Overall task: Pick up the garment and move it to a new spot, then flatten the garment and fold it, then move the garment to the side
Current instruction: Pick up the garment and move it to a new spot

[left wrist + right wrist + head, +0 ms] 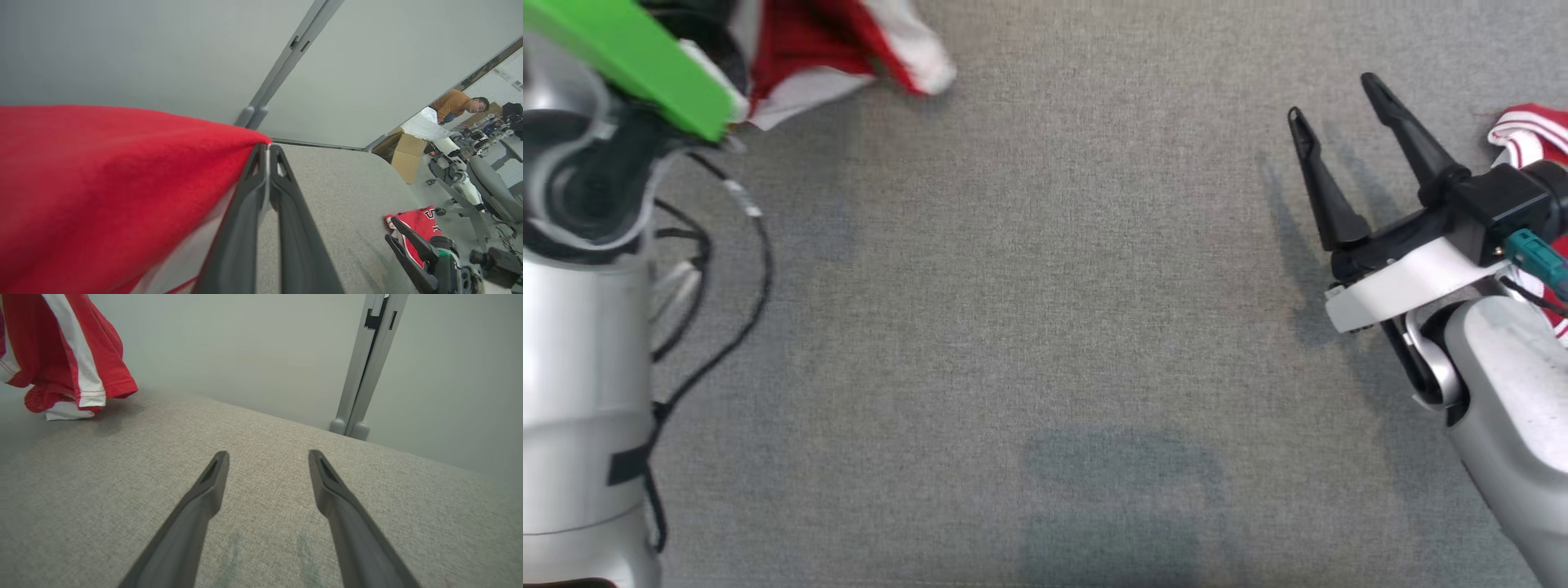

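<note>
Left gripper (267,152) is pinched tight on the red-and-white garment (102,183), which hangs long-ways down toward the grey table's (1045,286) far left, well apart from the wide-open, empty right gripper (1331,98).

Bottom centre: right gripper (268,454), fingers spread wide above grey fabric surface (122,477). Upper left: red-and-white garment (61,355), hanging bunched. Upper right: partition post (365,367).

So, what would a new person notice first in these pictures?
First, the bright red and white garment, pinched in the shut left tool, at the upper left of the head view. Then the right tool, wide open above the grey table, at the right.
</note>
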### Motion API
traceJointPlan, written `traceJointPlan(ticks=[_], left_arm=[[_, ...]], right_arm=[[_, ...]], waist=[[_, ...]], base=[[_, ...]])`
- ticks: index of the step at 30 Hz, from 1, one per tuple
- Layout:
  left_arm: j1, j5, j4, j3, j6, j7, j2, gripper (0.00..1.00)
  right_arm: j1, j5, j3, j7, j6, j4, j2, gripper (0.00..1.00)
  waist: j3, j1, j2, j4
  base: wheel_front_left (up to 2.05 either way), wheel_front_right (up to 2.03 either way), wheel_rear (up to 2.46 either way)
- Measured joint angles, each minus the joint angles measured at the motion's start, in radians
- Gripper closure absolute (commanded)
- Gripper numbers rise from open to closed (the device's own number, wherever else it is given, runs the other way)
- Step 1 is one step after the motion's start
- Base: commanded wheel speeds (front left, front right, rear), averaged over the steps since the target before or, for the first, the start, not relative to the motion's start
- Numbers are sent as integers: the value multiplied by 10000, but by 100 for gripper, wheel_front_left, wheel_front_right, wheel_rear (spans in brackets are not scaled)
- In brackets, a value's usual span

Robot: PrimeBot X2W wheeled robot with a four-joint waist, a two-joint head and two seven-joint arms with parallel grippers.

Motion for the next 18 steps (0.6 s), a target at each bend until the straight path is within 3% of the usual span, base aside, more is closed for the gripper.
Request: traceJointPlan(ticks=[8, 13, 18], left_arm=[[703, -1258, -1310, -1572, 4, 1695, -857, 100], [1065, -1461, -2228, -2234, 31, 2767, -842, 100], [1564, -1486, -2777, -2915, 606, 3722, -631, 100]], right_arm=[[43, 198, 215, -121, 0, 416, 842, 0], [359, 332, 205, -134, -79, 619, 1223, 0], [672, 393, 182, -134, -102, 750, 1442, 0]], waist=[[-948, -1, 0, -110], [-1489, -1, 0, -454], [-1844, -2, 0, -1057]], base=[[0, 0, 0], [0, 0, 0], [0, 0, 0]])
